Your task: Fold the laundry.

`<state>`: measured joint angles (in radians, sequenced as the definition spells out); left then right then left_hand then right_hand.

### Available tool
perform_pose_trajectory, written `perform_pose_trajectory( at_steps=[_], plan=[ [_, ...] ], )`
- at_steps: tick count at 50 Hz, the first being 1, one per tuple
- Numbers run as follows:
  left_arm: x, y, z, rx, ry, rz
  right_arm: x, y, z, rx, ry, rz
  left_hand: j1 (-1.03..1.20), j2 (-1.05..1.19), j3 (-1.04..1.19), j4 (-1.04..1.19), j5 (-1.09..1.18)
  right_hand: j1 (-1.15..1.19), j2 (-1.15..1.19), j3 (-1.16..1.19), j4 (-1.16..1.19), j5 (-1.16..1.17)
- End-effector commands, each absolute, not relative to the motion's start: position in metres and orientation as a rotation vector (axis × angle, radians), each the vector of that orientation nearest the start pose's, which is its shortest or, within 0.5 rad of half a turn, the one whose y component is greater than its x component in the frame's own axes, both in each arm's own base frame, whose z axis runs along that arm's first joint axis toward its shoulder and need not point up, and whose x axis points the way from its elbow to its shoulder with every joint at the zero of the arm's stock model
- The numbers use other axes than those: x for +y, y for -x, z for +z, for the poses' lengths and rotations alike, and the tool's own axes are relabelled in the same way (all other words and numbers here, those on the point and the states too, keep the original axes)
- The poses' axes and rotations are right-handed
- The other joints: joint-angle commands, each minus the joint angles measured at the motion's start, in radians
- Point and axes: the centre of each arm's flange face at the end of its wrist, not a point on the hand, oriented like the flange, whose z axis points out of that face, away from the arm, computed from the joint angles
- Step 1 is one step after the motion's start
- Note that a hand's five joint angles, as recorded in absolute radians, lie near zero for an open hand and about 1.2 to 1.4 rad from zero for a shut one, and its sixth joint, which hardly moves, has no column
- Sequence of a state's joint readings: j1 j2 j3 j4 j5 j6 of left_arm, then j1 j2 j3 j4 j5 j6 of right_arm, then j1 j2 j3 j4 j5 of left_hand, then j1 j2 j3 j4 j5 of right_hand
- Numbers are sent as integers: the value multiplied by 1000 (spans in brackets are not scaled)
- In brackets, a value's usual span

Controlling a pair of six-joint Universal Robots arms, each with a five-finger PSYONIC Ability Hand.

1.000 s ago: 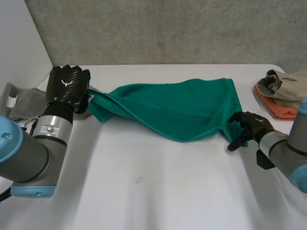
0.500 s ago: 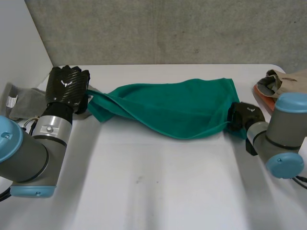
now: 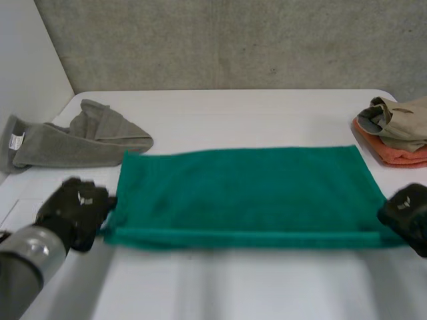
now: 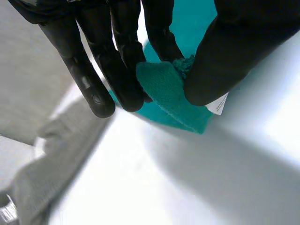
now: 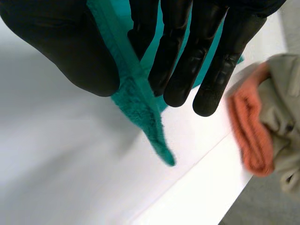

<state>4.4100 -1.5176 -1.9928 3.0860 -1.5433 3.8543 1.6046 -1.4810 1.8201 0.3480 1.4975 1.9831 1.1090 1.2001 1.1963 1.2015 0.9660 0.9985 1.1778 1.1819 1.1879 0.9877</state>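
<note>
A green terry towel lies stretched wide across the middle of the white counter, its long edges running from 9 to 3 o'clock. The left hand has the towel's near corner at about 8 o'clock and the right hand has the near corner at about 4 o'clock.

I judge the task to be at an early stage. The towel is spread and squared, but no real fold shows, though its near edge may be lifted or doubled; the head view is too smeared there to be sure. A crumpled grey towel waits at 10 o'clock, and a stacked pile of beige and orange cloths sits at 2 o'clock, apparently finished.

The wrist views settle the grips. The left fingers and thumb pinch the corner, beside a small white label. The right fingers and thumb clamp the hem, with a green tip hanging free below them.
</note>
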Motion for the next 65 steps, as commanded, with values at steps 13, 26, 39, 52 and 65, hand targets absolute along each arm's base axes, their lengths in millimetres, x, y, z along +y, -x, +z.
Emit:
perform_pose_trajectory(
  at_steps=[13,26,39,52,65],
  plan=[
    [-238,221,192,1878,-1214,-1766,-286,-156,170,2533,1880,-1717,287,196,200,195,256,398,218,214,208,234],
    [-315,247,152,1801,-968,-1864,-379,-193,141,2236,1882,-2264,287,196,200,195,256,398,218,214,208,234],
    [-352,285,128,1751,-984,-1941,-431,-217,108,2137,1839,-2414,-934,-1026,-1022,-1027,-966,-824,-1003,-1007,-1013,-988],
    [-310,276,162,1754,-999,-1970,-376,-199,194,2233,1197,-2302,-934,-1026,-1022,-1027,-966,-824,-1003,-1007,-1013,-988],
    [-267,260,165,1873,-980,-1982,-336,-134,158,2536,1148,-1761,-934,-1026,-1022,-1027,-966,-773,-952,-956,-962,-936]
  ],
)
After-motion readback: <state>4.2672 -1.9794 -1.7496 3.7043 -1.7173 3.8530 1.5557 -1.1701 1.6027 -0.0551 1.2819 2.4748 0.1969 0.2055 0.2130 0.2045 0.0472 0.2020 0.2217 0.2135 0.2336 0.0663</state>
